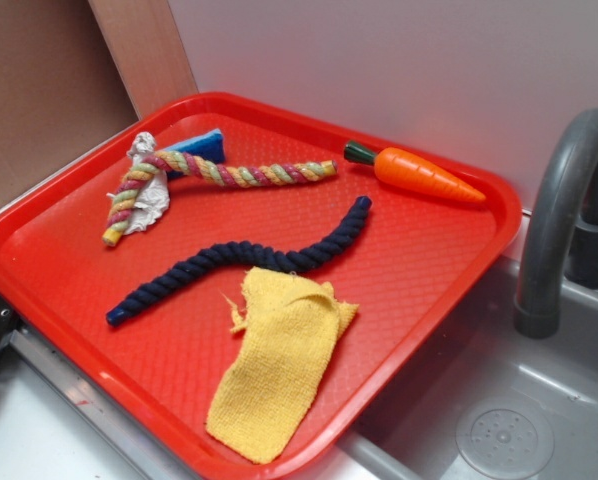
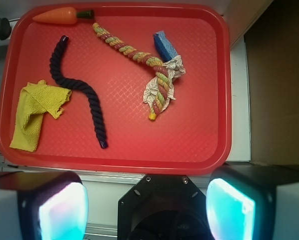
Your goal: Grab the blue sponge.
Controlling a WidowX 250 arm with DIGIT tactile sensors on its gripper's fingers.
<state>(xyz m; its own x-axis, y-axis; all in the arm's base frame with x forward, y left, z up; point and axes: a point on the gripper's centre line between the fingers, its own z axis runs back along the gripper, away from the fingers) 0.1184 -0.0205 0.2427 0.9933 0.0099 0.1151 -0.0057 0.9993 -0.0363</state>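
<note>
Glossy textured plastic tray [image 1: 459,260]; matt foam blue sponge [image 2: 165,45]; woven cloth [image 1: 274,370].

Two cameras, one red tray [image 1: 69,240]
The exterior view stands off one corner, looking down at a slant across the tray toward the wall, with the grey faucet [image 1: 559,210] at right. The wrist view looks steeply down from high above, the gripper [image 2: 147,207] fingers filling its near edge. Both share the whole tray, seen from different angles: the carrot [image 1: 419,175] lies far-right outside, far-left from the wrist
</note>
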